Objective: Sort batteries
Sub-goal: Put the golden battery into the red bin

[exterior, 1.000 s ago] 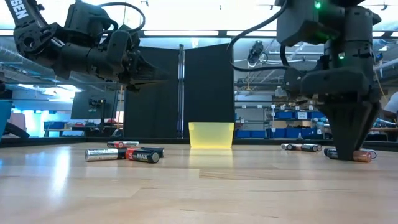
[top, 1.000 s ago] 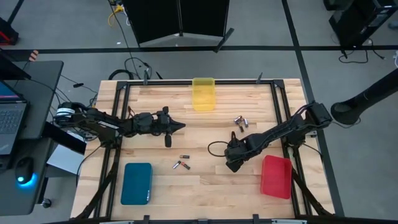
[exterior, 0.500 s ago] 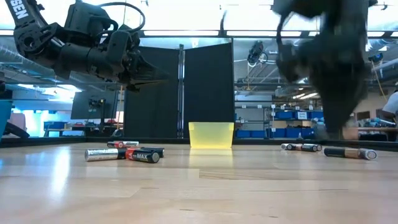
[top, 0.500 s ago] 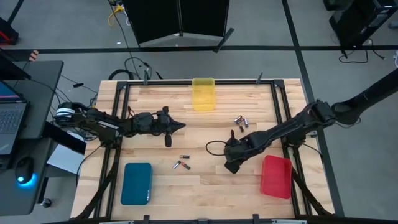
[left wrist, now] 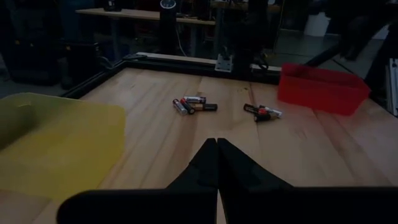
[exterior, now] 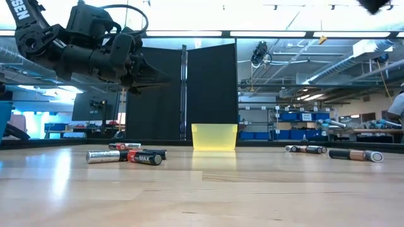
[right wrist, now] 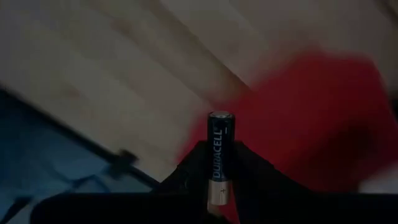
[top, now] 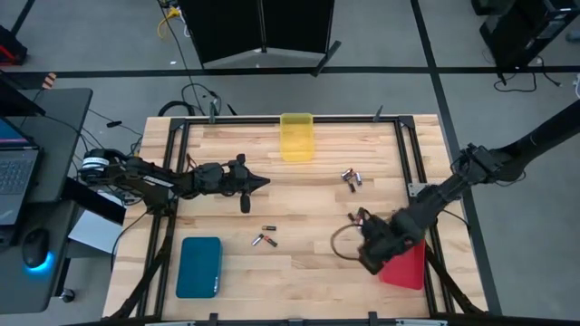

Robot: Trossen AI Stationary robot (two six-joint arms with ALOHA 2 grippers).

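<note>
My right gripper (top: 370, 257) hangs at the near left edge of the red tray (top: 406, 263), shut on a black and copper battery (right wrist: 219, 152). My left gripper (top: 265, 183) is shut and empty, held above the table left of centre; its tips also show in its wrist view (left wrist: 216, 143). Loose batteries lie on their sides on the wood: a small group near the middle (top: 265, 240), another group toward the far right (top: 352, 177), and a third small group near the red tray. My right gripper pinches the battery between its two fingers by its copper end (right wrist: 217, 190). The battery lies along the fingers, and its black end (right wrist: 220, 119) sticks out past their tips. It is lifted clear of the table, with the red tray (right wrist: 311, 118) behind it.
A yellow tray (top: 296, 136) stands at the far edge, and a teal tray (top: 199, 265) at the near left. Black frame rails run round the table top. Bare wood lies between the battery groups.
My right gripper has risen off the table, out of the low view, and has gone toward the table's near right corner as far as the red tray, with one battery. The batteries that lay by it stay on the table.
</note>
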